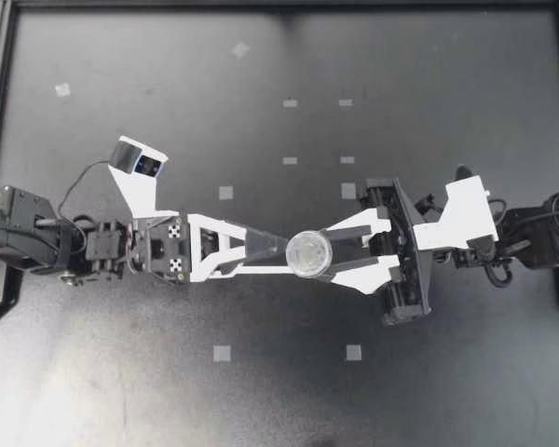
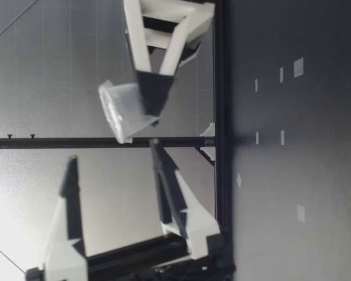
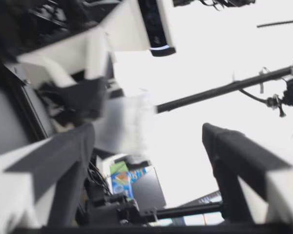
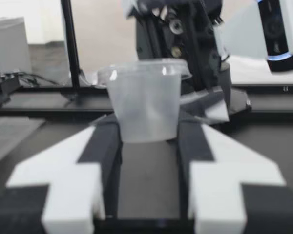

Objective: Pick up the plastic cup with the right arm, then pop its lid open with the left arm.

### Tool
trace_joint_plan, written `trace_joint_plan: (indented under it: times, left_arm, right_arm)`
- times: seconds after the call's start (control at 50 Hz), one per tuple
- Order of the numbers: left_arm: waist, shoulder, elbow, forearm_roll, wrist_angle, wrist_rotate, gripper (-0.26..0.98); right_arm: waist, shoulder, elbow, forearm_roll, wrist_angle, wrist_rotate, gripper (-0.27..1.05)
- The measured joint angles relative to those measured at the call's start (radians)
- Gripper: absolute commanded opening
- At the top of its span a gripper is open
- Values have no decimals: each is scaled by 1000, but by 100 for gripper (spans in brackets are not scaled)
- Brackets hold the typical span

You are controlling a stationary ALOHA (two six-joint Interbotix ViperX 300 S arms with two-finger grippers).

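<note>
A clear plastic cup [image 1: 309, 253] hangs upright above the middle of the black table, my right gripper [image 1: 328, 255] shut on its lower half. In the right wrist view both fingers press the cup [image 4: 145, 100] from two sides. My left gripper [image 1: 281, 253] reaches in from the opposite side, turned so one finger is above the other. It stands open, close beside the cup. In the low view its fingers [image 2: 164, 187] spread wide just below the cup [image 2: 120, 111], not touching it. In the left wrist view the blurred cup [image 3: 124, 124] sits ahead, near one finger.
Small pale tape squares [image 1: 225, 193] dot the dark table [image 1: 168, 372]. A black frame rail [image 1: 0, 112] runs along the table's edges. Both arms meet at the centre, high above the surface.
</note>
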Motion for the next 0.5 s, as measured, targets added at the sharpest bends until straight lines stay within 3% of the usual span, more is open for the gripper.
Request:
trace_joint_plan:
  times: [0.16,0.5]
  left_arm:
    - [-5,-18,-12,48,37,2,83]
    - [-9,-117,32,51,81,109,83]
  right_arm:
    - [9,25,2,6,67,11,30]
    - [8,46,55,9,98,83,30]
